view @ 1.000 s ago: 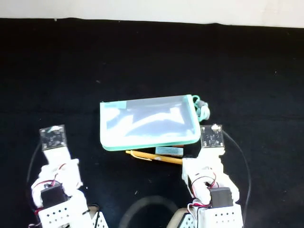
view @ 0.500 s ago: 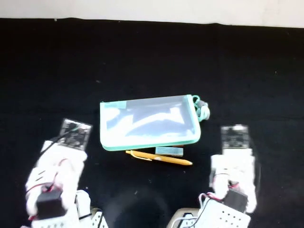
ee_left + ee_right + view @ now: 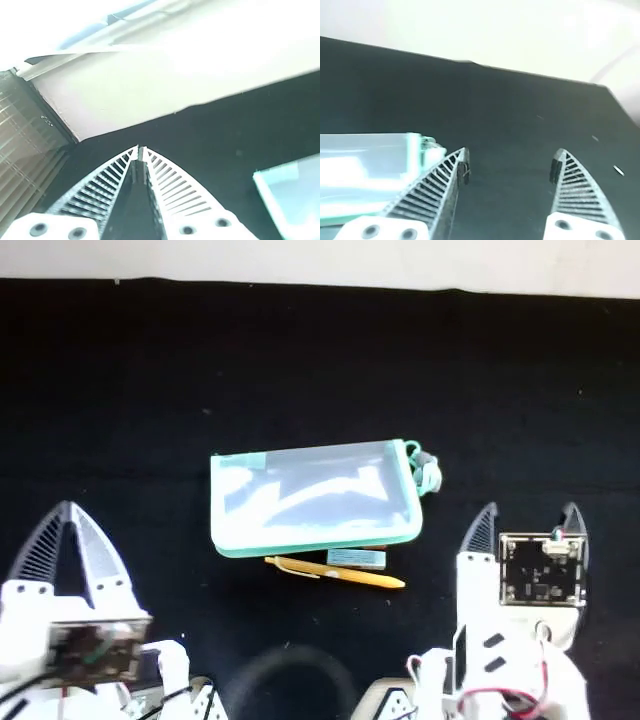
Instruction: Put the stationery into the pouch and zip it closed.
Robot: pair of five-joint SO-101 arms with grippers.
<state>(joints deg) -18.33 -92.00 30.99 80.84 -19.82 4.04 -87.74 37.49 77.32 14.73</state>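
Pen (image 3: 335,573) lies on the counter (image 3: 300,360), just beside the near edge of the pouch (image 3: 315,498), long axis crosswise to both arms. Right end effector (image 3: 530,512) is open, empty and nearer; the pen lies inboard of it. Left end effector (image 3: 70,510) is closed, empty, farther off.

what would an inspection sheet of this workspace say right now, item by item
surface: black table, bare around the things
job's things: pouch lying flat, zip state not clear; yellow pen outside along its near edge; small pale block between pen and pouch
clutter: nothing seen
grippers: left gripper shut, empty, off the pouch's left end; right gripper open, empty, off its right end
cables: red wires on the right arm; dark cable loop at the near edge
surroundings: pale strip beyond the table's far edge
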